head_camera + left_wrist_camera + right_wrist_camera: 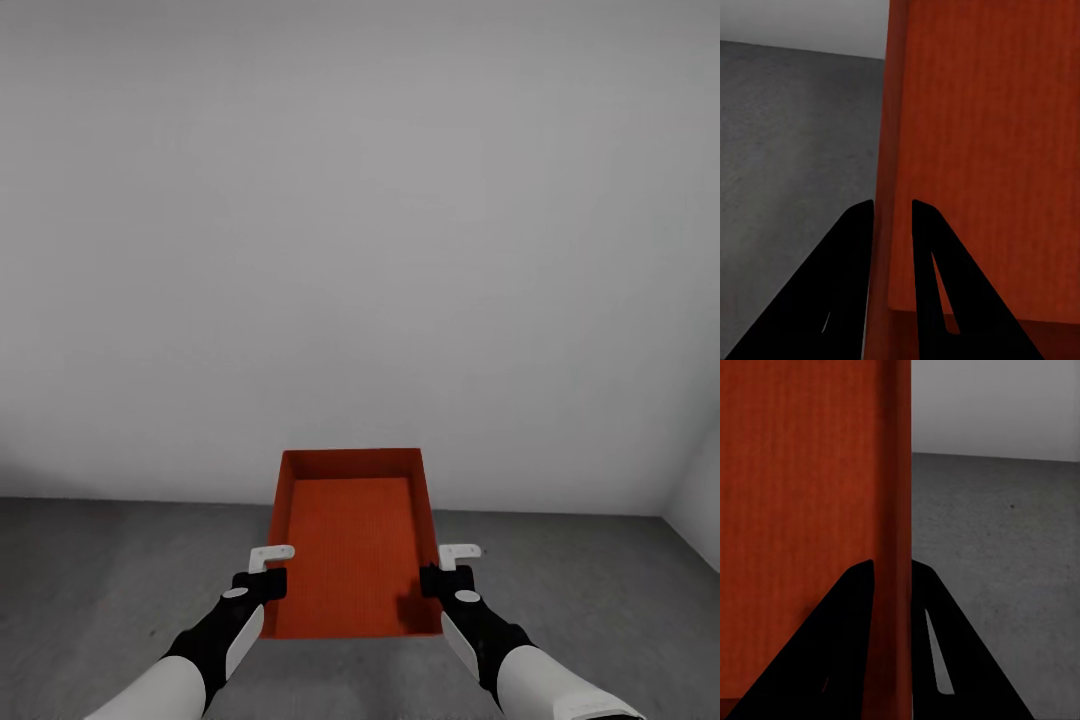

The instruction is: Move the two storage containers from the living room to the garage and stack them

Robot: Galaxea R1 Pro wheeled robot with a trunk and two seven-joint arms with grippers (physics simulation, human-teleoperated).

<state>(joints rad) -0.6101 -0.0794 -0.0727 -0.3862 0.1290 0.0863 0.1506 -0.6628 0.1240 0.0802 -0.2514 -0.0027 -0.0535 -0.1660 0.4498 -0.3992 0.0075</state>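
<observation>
One orange-red storage container [350, 540] is held level in front of me, its ribbed bottom facing up and open. My left gripper [272, 585] is shut on its left side wall, and the left wrist view shows that wall [891, 150] pinched between the black fingers [859, 247]. My right gripper [432, 580] is shut on the right side wall [894, 495], which sits between its fingers [855, 607]. The second container is out of view. Below the bin lies the mottled grey concrete floor [110, 590] of the garage.
A plain white-grey wall [360, 250] stands straight ahead, meeting the floor just beyond the bin's far end. A second wall [700, 500] forms a corner at the right. Bare concrete spreads to the left [787, 150] and right [1005, 547] of the bin.
</observation>
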